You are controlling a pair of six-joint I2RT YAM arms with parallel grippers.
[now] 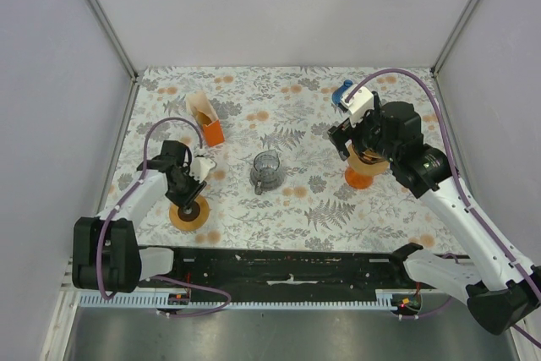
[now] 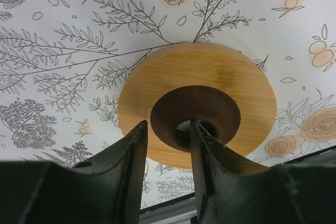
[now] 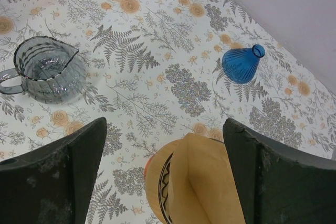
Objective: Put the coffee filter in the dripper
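Top external view: two arms reach over a floral-print table [image 1: 296,217], with a glass pitcher [image 1: 266,171] near its centre. At 10 o'clock from the pitcher stands an orange carton [image 1: 207,124]. At 8 o'clock lies a round wooden disc [image 1: 187,213], and the left gripper [image 2: 168,129] hangs low over it. The left wrist view shows a dark brown ring [image 2: 210,109] set in the disc's middle. One finger is outside the ring's near wall and the other is down in its hole, so the claw is closing on that wall.

At 3 o'clock from the pitcher sits the orange dripper [image 1: 362,177], directly beneath the right gripper [image 3: 164,129]. That gripper's fingers are spread wide apart and hold nothing. In the right wrist view the tan coffee filter [image 3: 202,182] stands folded in the dripper's mouth, between the two fingers and below them. Whether either finger touches the paper cannot be told.

At 1 o'clock from the pitcher, towards the far right corner, a small blue ribbed vessel [image 3: 241,64] stands upright, well apart from the dripper.
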